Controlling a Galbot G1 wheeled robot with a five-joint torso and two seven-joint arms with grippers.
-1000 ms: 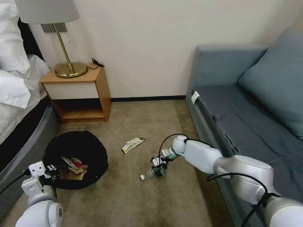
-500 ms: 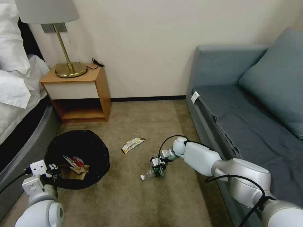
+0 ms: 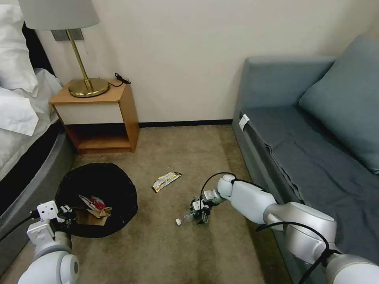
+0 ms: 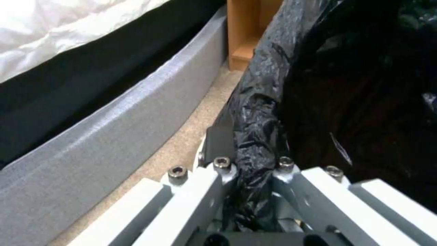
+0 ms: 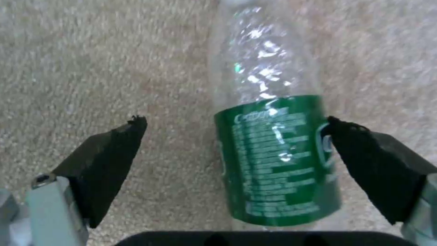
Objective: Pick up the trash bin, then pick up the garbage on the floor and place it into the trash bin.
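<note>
The trash bin point(image 3: 118, 185), lined with a black bag, is at the left on the carpet. My left gripper point(image 3: 64, 213) is shut on its near rim, pinching the bag point(image 4: 255, 136) between its fingers point(image 4: 214, 177). A red-and-white wrapper point(image 3: 91, 202) and tan paper point(image 3: 94, 216) lie inside. Mid-floor lies the clear green-labelled bottle point(image 3: 184, 217). My right gripper point(image 3: 200, 213) is down over it and open. The black fingertips point(image 5: 114, 150) stand on either side of the bottle's label point(image 5: 273, 153), one touching it. A flat beige wrapper point(image 3: 166, 180) lies on the carpet beyond.
A wooden nightstand point(image 3: 100, 118) with a brass lamp point(image 3: 83, 79) stands at the back left beside the bed point(image 3: 19, 130). A grey-blue sofa point(image 3: 308, 150) runs along the right, close to my right arm. Open carpet lies between bin and bottle.
My right arm has sunk slightly, bringing the open gripper lower around the bottle. The bin in my left gripper has shifted a little to the right.
</note>
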